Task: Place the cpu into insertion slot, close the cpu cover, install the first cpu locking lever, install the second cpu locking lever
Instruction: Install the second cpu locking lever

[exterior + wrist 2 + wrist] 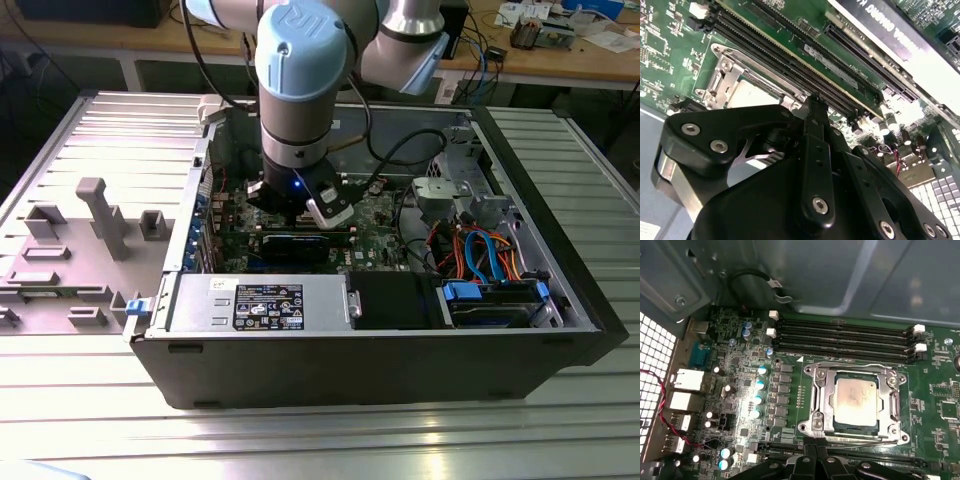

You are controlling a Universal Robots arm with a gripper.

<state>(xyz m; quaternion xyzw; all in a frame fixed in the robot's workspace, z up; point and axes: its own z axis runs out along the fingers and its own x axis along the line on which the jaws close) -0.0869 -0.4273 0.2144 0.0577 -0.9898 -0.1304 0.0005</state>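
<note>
You've got the cpu (856,401) already sitting in the insertion slot (837,426) on the motherboard (790,405), with the cpu cover (822,395) folded down flat around it, right beside the long memory slots (845,337). Your gripper (816,452) hangs low just off the socket's edge, fingers pinched together with nothing between them, inside the open computer case (560,300)

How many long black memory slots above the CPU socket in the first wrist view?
4, stacked in parallel between the silver-grey metal cpu cover and the grey case wall. More slots run below the socket, partly hidden by the black gripper.
</note>
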